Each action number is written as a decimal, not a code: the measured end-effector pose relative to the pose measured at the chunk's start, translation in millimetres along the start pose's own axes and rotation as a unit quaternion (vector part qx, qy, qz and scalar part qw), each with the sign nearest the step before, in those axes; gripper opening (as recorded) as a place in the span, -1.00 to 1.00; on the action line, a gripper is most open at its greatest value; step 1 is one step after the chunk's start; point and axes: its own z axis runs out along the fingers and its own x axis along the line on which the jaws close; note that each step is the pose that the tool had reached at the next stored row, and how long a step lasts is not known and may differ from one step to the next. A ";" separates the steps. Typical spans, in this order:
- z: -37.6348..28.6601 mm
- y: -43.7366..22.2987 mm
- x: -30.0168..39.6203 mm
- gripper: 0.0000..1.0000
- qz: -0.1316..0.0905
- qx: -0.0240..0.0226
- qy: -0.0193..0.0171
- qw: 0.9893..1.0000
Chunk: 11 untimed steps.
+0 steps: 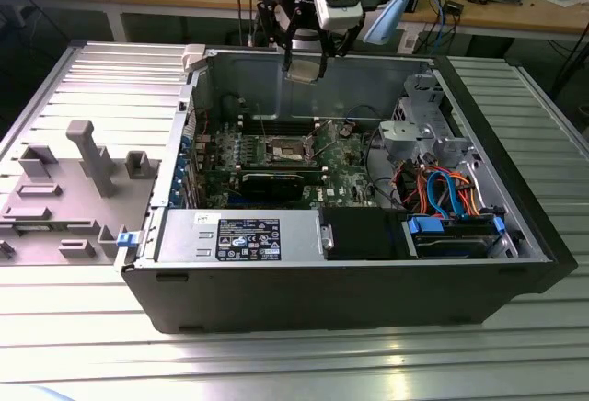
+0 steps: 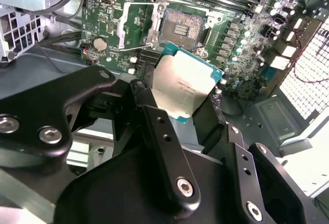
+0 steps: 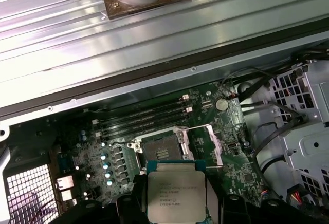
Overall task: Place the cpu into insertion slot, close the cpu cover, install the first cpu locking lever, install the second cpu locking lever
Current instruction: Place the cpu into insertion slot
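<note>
My gripper [image 1: 304, 63] hangs over the rear wall of the open computer case, shut on the cpu [image 1: 304, 70]. In both wrist views the cpu [image 2: 182, 88] [image 3: 176, 196] shows as a silver square with a teal rim, clamped between the black fingers [image 2: 154, 126], well above the green motherboard [image 2: 241, 34]. Under it lies the insertion slot [image 2: 181, 26] [image 3: 160, 152] [image 1: 287, 150], bare, with its contact field exposed. The cpu cover [image 2: 132, 24] [image 3: 209, 143] stands swung open beside the slot. Thin wire levers [image 2: 134, 49] stick out next to the cover.
Long memory slots [image 3: 144, 118] run beside the socket. A black card [image 1: 276, 181] lies across the board. The power supply [image 1: 241, 235] sits at the case front, with a drive cage and blue and orange cables [image 1: 451, 194] on the exterior view's right. A grey plastic panel [image 1: 74, 180] lies on the ribbed table.
</note>
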 end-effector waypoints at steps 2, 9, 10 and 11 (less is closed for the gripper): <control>0.0 0.0 0.0 0.09 0.003 0.000 0.000 1.000; 0.1 0.0 0.0 0.09 0.035 -0.001 -0.003 0.999; 0.1 0.0 0.0 0.09 0.039 -0.001 -0.004 0.999; 0.1 0.0 0.0 0.09 0.044 -0.001 -0.004 0.999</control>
